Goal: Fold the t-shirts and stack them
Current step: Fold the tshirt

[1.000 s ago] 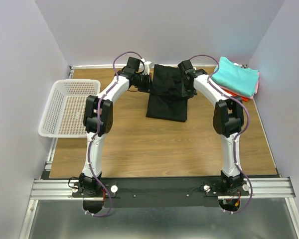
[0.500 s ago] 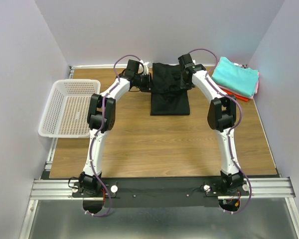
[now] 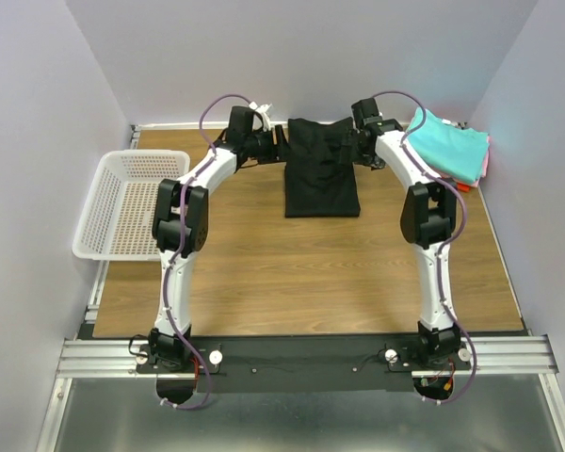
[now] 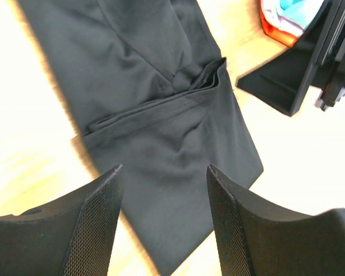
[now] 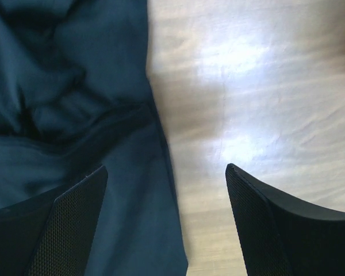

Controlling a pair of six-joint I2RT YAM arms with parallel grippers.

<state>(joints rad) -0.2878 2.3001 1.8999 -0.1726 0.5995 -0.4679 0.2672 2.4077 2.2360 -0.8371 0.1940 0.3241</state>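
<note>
The black t-shirt (image 3: 320, 174) lies folded into a rectangle at the far middle of the table, with creases across its upper part (image 4: 161, 86). My left gripper (image 3: 277, 146) is at its far left edge and stands open above the cloth (image 4: 164, 169), holding nothing. At the shirt's far right edge my right gripper (image 3: 354, 146) is also open, over the hem and bare wood (image 5: 167, 168). The dark cloth (image 5: 75, 115) fills the left of the right wrist view. A stack of folded t-shirts (image 3: 447, 146), teal on top with red-orange and pink edges below, rests at the far right.
A white lattice basket (image 3: 132, 202) stands at the table's left edge. The wooden table (image 3: 301, 273) runs to walls at the back and both sides. In the left wrist view the right arm's black gripper body (image 4: 310, 63) shows beside the stack (image 4: 282, 17).
Both grippers have opened and let go of the black t-shirt, which has dropped flat into a neater fold. Both wrists have drawn a little toward the far wall.
</note>
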